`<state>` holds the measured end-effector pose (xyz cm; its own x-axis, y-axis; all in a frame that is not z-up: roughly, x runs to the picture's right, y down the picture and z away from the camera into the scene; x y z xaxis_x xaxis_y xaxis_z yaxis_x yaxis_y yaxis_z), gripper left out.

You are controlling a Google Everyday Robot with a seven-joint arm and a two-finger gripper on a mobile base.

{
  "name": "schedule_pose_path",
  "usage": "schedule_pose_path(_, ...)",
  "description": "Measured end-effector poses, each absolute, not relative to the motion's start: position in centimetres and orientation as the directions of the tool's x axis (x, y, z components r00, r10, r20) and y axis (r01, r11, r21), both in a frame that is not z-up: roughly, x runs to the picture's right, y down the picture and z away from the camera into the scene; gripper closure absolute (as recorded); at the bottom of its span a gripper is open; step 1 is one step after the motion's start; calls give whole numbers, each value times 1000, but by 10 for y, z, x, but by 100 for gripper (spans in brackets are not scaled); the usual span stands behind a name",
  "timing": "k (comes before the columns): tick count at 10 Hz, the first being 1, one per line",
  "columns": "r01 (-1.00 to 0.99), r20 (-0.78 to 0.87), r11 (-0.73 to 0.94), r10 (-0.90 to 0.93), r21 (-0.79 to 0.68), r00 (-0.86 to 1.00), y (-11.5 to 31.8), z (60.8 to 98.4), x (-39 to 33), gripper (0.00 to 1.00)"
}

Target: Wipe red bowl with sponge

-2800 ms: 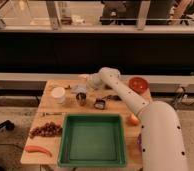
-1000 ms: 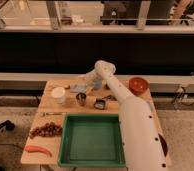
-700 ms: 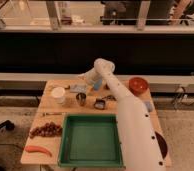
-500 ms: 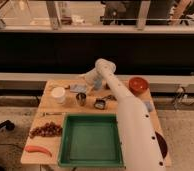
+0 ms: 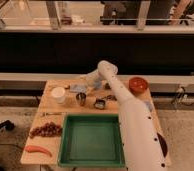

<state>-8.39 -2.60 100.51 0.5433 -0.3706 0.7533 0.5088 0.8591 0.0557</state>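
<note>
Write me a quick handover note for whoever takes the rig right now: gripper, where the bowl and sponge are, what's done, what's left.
Gripper: at the back of the wooden table, left of centre, arm stretched over from the right; it is down by a pale blue-grey item that may be the sponge.
Small round orange-red bowl: back right corner of the table, upright, apart from the gripper.
Done: the arm has reached the back of the table.
Left: secure the sponge, carry it right to the bowl, wipe the bowl.
Also there: green rectangular tray at front centre, white cup at left.

gripper point(image 5: 86, 83) reached farther left (slightly)
</note>
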Motion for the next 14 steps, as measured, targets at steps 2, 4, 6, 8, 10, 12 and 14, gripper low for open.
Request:
schedule_pose_path(2,497,756,866,-365,61,543,-25,1008,-84,22)
schedule_pose_path(4,482,758,874,-357,63,546,-24,1010,-81,22)
schedule_pose_path(6,485,756,872,-359,62,547,-23,1010,-80,22)
schedule_pose_path(8,486,756,872,-360,63,547,-24,1009,-79,22)
schedule_pose_path(10,486,756,871,-360,63,547,-24,1009,-79,22)
schedule_pose_path(12,487,756,871,-360,63,547,-24,1009,-79,22)
schedule_pose_path(14,487,756,871,-360,62,547,-23,1009,-79,22)
